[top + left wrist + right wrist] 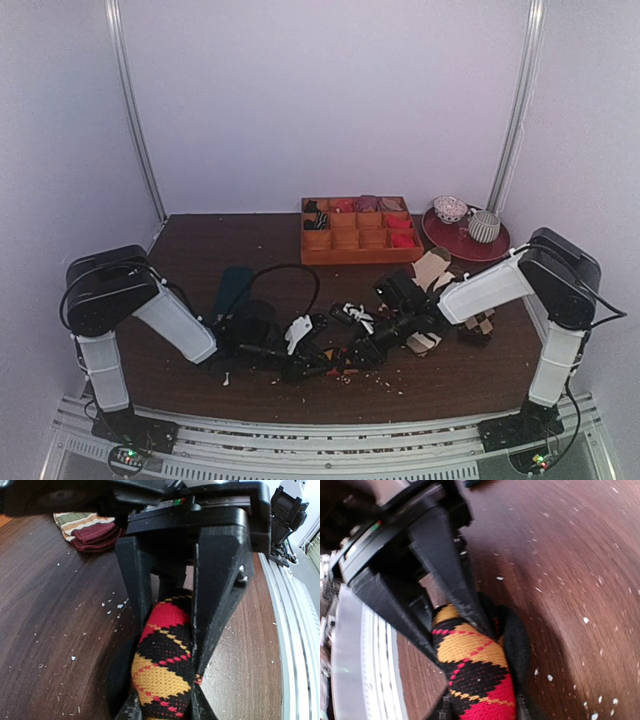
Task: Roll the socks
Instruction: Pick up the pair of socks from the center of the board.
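Note:
The black socks with red and orange argyle diamonds (165,652) form a tight bundle low on the brown table near its front edge (336,370). My left gripper (162,706) is shut on one end of the bundle, which fills the gap between its black fingers (212,605). My right gripper (480,700) is shut on the other end (472,672), with its fingers (447,575) on both sides. In the top view the left gripper (300,366) and the right gripper (355,354) are apart at the two ends of the bundle, and part of it shows between them.
A wooden compartment tray (345,258) with small items stands at the back. A red plate (455,244) with two bowls is at the back right. A dark teal sock (235,285), a brown-and-beige argyle sock (430,270) and a striped maroon sock (87,527) lie nearby. White crumbs dot the table.

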Robot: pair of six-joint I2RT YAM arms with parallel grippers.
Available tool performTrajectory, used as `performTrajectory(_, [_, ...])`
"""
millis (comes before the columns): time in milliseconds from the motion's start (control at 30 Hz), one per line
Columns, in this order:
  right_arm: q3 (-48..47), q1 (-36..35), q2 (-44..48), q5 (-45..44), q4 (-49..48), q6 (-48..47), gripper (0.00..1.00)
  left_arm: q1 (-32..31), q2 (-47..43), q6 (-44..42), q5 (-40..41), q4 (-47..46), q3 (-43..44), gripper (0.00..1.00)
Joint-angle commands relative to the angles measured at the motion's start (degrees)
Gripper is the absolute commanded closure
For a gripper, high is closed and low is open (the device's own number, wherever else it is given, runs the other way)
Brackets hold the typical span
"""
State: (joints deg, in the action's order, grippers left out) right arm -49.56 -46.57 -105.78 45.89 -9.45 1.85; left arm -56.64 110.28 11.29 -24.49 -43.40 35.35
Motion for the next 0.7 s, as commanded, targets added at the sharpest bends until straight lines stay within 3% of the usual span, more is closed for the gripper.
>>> performTrajectory(0, [-0.6, 0.2, -2.3, 1.9, 1.0, 1.0, 0.81, -0.5, 6.1, 0.0, 2.3, 26.1, -3.2, 1.00])
performTrajectory(133, [-0.5, 0.2, -2.3, 1.0, -0.4, 2.8, 0.93, -0.5, 5.5, -0.7, 4.4, 27.3, -2.2, 0.99])
performTrajectory(167, [-0.3, 0.2, -2.0, 0.5, -0.9, 3.4, 0.99, -0.5, 5.2, -0.8, 5.2, 27.4, -2.0, 0.92])
performTrajectory(267, [1.0, 0.6, -0.5, -1.3, -3.8, 5.5, 1.00, -0.5, 2.1, -2.0, 7.9, 28.2, -1.3, 0.83])
performTrajectory(300, [1.5, 0.9, 0.3, -1.7, -5.0, 6.6, 1.00, -0.5, 0.2, -2.5, 9.1, 28.7, -1.1, 0.74])
performTrajectory(333, [1.9, 1.3, 0.9, -2.0, -6.1, 7.7, 1.00, -0.5, -1.9, -3.0, 10.5, 29.5, -0.8, 0.53])
performTrajectory(367, [2.4, 1.9, 1.8, -2.4, -7.0, 8.6, 1.00, -0.5, -4.3, -3.8, 11.8, 31.1, -0.3, 0.13])
performTrajectory(400, [2.7, 2.5, 2.7, -2.7, -7.8, 9.6, 1.00, -0.4, -6.6, -4.5, 13.1, 32.7, 0.4, 0.03])
performTrajectory(667, [1.5, 8.8, 14.0, -10.8, -10.6, 15.3, 1.00, 0.3, -24.1, -6.5, 25.5, 40.5, 2.5, 0.02])
